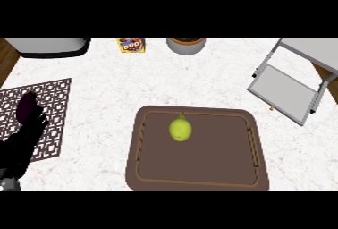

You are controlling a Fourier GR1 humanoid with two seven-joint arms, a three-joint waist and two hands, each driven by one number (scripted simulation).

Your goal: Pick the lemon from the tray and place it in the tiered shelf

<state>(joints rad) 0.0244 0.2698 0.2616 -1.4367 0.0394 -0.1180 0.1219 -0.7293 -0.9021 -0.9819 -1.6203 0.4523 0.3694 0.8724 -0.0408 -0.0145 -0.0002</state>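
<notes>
A yellow-green lemon (pixel 180 129) lies in the upper left part of the brown tray (pixel 198 181), which sits at the middle of the white counter. The grey tiered shelf (pixel 284 89) stands at the upper right, its lower board tilted toward the tray. My left hand (pixel 30 129) shows at the left edge, fingers straight and pointing up, over a patterned mat and well apart from the tray. My right hand does not show.
A dark lattice mat (pixel 56 96) lies at the left. Along the far edge stand a grey appliance (pixel 49 46), a small orange box (pixel 131 45) and a round pot (pixel 186 45). Wood floor shows at both upper corners.
</notes>
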